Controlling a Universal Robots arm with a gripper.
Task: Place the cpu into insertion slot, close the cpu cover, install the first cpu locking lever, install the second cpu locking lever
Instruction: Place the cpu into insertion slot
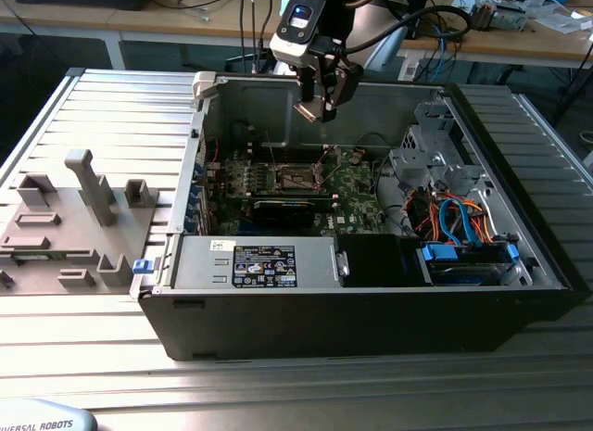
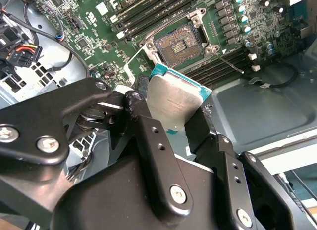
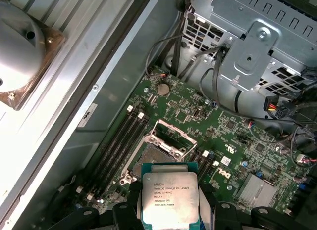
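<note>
We clench the chip (image 2: 173,104) in our jaws, hanging clear above the open socket (image 2: 179,44) below

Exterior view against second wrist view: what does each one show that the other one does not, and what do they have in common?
Exterior view: the whole open computer case on a ribbed table, with a grey fixture tray at the exterior view's left and the power supply in front.
Second wrist view: the cpu close up, metal top showing, clamped between the fingers and held apart from the board.
Shared: the gripper, the green motherboard and the insertion slot, uncovered, with no chip in it.
</note>
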